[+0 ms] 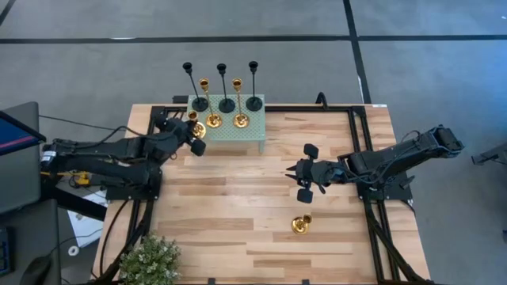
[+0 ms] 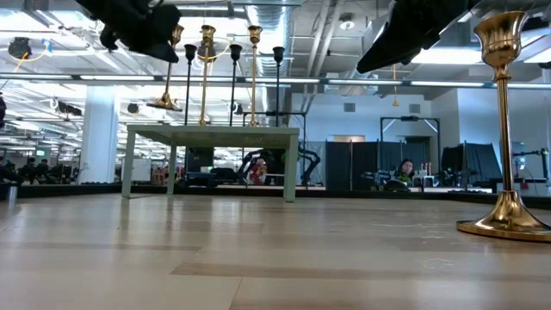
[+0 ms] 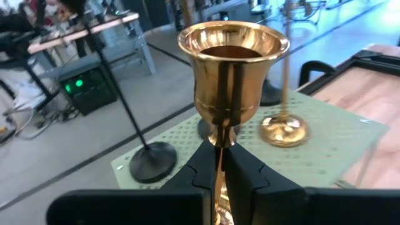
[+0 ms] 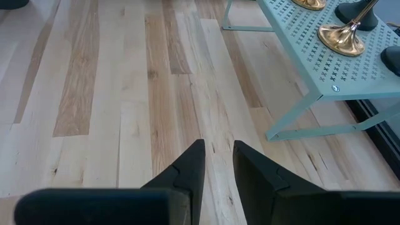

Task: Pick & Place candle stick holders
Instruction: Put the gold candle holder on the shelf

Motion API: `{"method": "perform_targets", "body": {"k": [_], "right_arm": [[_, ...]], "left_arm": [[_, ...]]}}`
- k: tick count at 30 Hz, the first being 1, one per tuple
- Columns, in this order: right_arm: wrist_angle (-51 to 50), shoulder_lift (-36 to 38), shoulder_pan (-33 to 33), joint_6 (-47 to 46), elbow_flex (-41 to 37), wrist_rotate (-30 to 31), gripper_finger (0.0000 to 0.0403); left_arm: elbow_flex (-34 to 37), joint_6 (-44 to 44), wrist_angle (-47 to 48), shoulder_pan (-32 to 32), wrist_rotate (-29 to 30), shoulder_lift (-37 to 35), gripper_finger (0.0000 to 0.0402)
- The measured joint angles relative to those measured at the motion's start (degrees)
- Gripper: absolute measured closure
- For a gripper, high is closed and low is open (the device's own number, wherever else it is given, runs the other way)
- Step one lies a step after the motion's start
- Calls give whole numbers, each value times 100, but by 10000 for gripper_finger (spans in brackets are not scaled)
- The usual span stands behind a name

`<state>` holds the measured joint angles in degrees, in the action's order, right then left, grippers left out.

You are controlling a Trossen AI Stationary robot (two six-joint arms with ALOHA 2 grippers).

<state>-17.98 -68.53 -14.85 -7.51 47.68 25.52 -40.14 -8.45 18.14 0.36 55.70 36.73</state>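
Nearby, one shiny gold metal candle holder (image 1: 301, 225) stands alone on the wooden table (image 1: 230, 229). Farther off, the right gripper (image 1: 295, 179) hovers, fingers slightly apart, empty. Farthest, the left gripper (image 3: 220, 164) squeezes another gold holder (image 3: 229, 81) beside the pale green metal stand (image 1: 257, 129).

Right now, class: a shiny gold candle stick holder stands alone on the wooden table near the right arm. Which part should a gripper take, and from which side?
Take the shiny gold candle stick holder by its thin upright stem, between the flared round base and the cup. Those wider ends would probably keep closed fingers from sliding off. Come in level from the side where the right gripper hangs open above the table; nothing stands between them.
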Motion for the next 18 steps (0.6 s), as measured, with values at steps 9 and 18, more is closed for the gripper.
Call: {"method": "perform_targets", "body": {"k": [9,18], "right_arm": [[-2,0,0,-4,1,0,329],[-2,0,-1,-3,2,0,329]], "left_arm": [[0,-93,32,1267,-1312,13,388],[111,-269,130,2013,-1990,13,388]]}}
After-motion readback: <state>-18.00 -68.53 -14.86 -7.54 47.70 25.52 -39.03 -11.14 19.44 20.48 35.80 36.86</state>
